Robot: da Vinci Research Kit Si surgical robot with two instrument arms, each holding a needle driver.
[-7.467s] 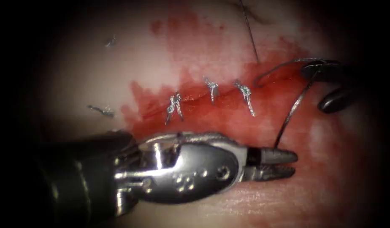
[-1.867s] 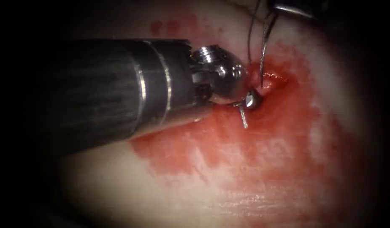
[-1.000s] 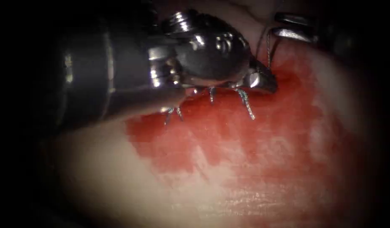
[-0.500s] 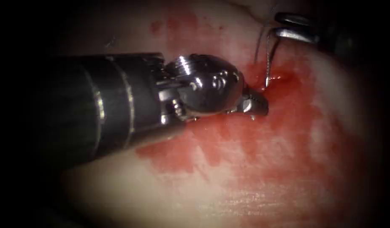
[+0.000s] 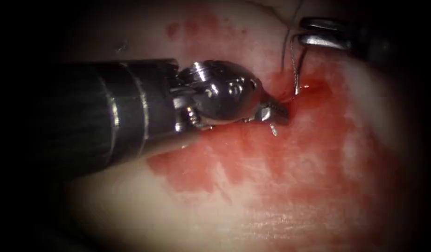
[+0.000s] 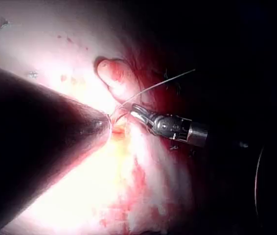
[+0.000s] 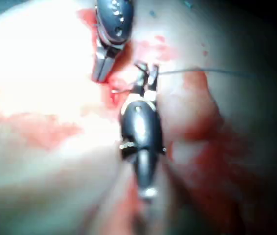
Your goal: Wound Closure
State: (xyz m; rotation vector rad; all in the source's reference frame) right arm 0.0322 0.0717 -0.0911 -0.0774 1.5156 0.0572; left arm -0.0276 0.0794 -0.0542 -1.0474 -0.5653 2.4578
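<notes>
Endoscope view: the needle has its upper end at the open right end effector, with its tip entering the tissue in the red fluid at the right end of the cut. Thread runs alongside. The left end effector is pressed onto the tissue just left of the needle; whether its jaws are closed cannot be told.

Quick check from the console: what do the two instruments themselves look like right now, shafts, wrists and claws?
The left arm's tool has a thick dark shaft ringed by a bright metal band, then a rounded polished steel wrist with a screw head and small round holes; its claw is short, with ridged inner faces. The right arm's tool has slim, smooth silver claw blades on a dark body; its wrist housing is glossy and rounded.
</notes>
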